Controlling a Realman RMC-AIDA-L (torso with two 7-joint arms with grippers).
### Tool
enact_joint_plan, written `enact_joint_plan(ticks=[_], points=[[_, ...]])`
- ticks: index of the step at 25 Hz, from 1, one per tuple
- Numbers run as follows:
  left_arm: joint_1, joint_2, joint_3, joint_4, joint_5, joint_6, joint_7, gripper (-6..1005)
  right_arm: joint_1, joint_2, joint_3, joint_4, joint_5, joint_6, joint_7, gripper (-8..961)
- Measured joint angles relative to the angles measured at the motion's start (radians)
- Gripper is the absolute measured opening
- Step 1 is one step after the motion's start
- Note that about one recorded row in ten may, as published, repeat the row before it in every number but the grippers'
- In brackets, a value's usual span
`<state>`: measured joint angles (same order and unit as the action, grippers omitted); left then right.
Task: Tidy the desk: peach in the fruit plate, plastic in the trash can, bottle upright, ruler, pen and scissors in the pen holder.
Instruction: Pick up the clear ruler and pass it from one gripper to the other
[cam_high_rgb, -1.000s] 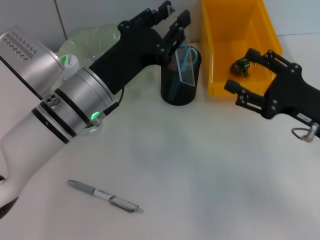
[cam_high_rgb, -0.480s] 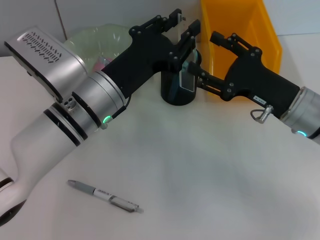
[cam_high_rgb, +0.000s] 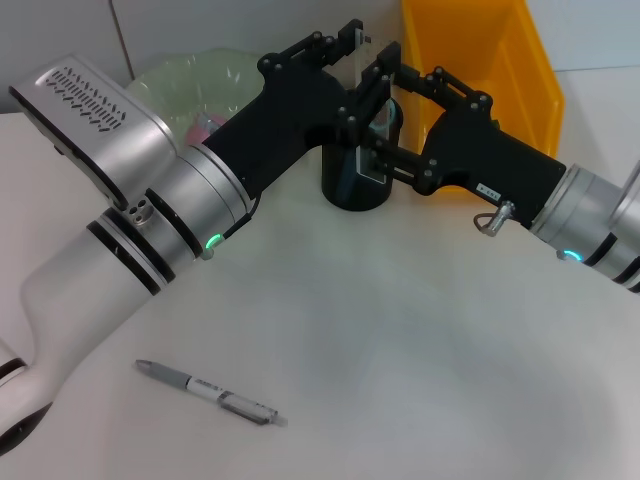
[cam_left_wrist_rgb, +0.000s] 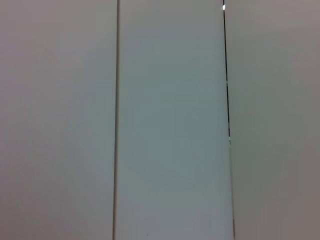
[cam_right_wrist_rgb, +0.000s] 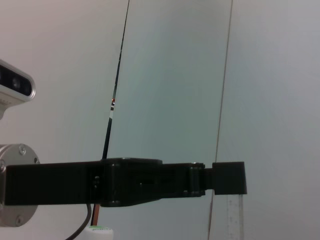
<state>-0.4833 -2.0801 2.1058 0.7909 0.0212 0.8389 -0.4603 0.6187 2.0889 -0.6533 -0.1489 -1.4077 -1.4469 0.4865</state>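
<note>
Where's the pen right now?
In the head view the pen lies flat on the desk, near the front edge on the robot's left, far from the pen holder and both arms.

pale panelled wall (cam_left_wrist_rgb: 170, 120) behind

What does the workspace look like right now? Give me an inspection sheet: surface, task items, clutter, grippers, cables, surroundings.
Surface: white desk, mostly bare.
Pen: lies flat on the desk near the front, not yet stowed.
Pen holder: upright beside the trash can.
Ruler: held in the air above the pen holder, between the left gripper's fingers.
Fruit plate: at the back, something pink inside, largely hidden by the left arm.
Bottle: not visible.
Scissors: in the pen holder.
Clutter: nothing seen.
Left gripper: above the pen holder, at the ruler.
Right gripper: open, around the ruler's lower part.
Cables: a black one at the left arm's wrist.
Surroundings: pale panelled wall.
</note>
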Motion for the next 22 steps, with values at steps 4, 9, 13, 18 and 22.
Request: enact_joint_plan(ticks=[4,9,13,18,22], points=[[0.000,0.000,0.000,0.001,0.002,0.000,0.010,383,0.009,0.000,0.006,0.027,0.001,0.006,-0.027,796],[0.000,0.000,0.001,0.001,0.002,-0.001,0.021,384,0.022,0.002,0.010,0.045,0.001,0.024,-0.045,792],[0.000,0.000,0.001,0.001,0.002,-0.002,0.025,384,0.024,0.002,0.012,0.047,0.001,0.027,-0.046,730],[0.003,0.000,0.001,0.001,0.003,0.000,0.026,384,0.025,0.002,0.012,0.048,0.001,0.025,-0.048,573],[0.004,0.000,0.000,0.000,0.003,0.000,0.026,383,0.025,0.002,0.012,0.048,0.004,0.022,-0.048,437]])
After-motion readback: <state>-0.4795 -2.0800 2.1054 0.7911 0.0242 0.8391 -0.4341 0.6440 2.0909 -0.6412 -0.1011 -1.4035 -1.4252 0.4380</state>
